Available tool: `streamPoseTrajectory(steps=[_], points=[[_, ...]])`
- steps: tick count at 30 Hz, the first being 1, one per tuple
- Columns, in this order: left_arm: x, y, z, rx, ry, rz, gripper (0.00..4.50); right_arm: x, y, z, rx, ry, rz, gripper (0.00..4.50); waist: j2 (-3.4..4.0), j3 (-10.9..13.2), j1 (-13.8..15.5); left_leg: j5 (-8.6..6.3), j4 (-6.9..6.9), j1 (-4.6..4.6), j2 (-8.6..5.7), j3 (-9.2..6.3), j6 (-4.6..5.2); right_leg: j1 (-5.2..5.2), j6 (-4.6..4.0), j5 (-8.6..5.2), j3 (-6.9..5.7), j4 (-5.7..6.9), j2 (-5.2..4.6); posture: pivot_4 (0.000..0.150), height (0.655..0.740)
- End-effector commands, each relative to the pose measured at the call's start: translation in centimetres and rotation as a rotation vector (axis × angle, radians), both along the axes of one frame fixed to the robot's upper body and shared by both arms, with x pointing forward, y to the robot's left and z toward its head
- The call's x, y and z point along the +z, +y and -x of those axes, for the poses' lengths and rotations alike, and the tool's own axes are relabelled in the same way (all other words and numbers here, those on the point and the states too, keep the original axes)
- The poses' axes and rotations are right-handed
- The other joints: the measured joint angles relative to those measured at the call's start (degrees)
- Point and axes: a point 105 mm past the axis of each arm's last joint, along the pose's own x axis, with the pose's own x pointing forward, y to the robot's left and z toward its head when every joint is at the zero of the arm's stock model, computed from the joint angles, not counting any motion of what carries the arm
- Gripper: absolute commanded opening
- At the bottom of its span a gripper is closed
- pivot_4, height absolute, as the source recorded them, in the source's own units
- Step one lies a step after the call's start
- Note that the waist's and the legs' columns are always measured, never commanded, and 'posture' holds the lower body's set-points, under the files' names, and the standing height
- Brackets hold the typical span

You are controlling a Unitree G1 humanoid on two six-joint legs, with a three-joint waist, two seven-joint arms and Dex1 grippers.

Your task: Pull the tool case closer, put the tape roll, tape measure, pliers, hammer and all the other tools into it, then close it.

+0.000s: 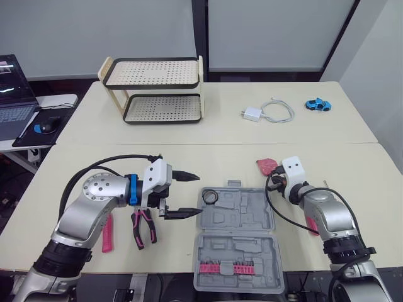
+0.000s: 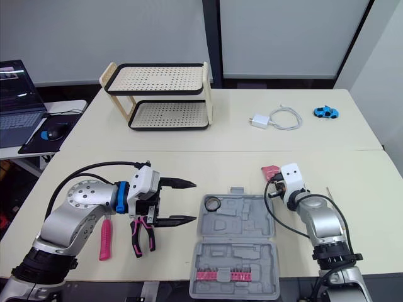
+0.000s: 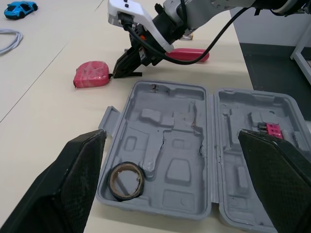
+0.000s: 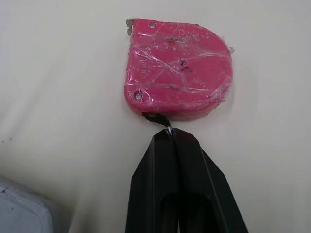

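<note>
The grey tool case lies open at the table's front edge, with the tape roll in its far left corner and pink bits in the lid. My left gripper hovers open just left of the case, above the pliers. A pink-handled tool lies beside them. The pink tape measure rests on the table beyond the case's right corner. My right gripper is shut, its tips pinching the tape measure's thin black strap. Another pink handle lies under the right arm.
A two-tier perforated rack stands at the back left. A white charger with cable and a blue toy car lie at the back right. A laptop and mouse sit on a side table at the left.
</note>
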Motion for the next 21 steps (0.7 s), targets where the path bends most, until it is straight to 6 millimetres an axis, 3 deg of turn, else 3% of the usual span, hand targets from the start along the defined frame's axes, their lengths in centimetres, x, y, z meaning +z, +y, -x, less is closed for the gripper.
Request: streamPoseTrajectory(steps=[1, 9, 21], points=[[0.2, -0.1, 0.3, -0.02, -0.02, 0.003, 4.5, 0.5, -1.2, 0.6, -0.018, -0.014, 0.009, 0.03, 0.0, 0.0, 0.0, 0.0, 0.0, 0.0, 0.0, 0.0, 0.0, 0.0, 0.0, 0.0, 0.0, 0.0, 0.0, 0.15, 0.74], [-0.8, -0.2, 1.1, -0.052, 0.0, -0.019, 4.5, 0.4, -3.0, 4.7, -0.052, 0.015, 0.0, 0.03, 0.02, -0.01, 0.24, -0.01, -0.03, -0.04, 0.01, -0.05, 0.01, 0.0, 0.0, 0.0, -0.01, -0.05, -0.04, 0.15, 0.74], [-1.4, -0.7, 2.3, -0.142, 0.017, -0.033, 4.5, -0.2, -3.0, 10.9, -0.068, 0.095, -0.018, 0.03, 0.07, -0.04, 0.22, -0.01, -0.03, 0.0, 0.01, -0.03, 0.03, 0.04, 0.0, 0.0, 0.0, -0.02, -0.01, 0.15, 0.74]])
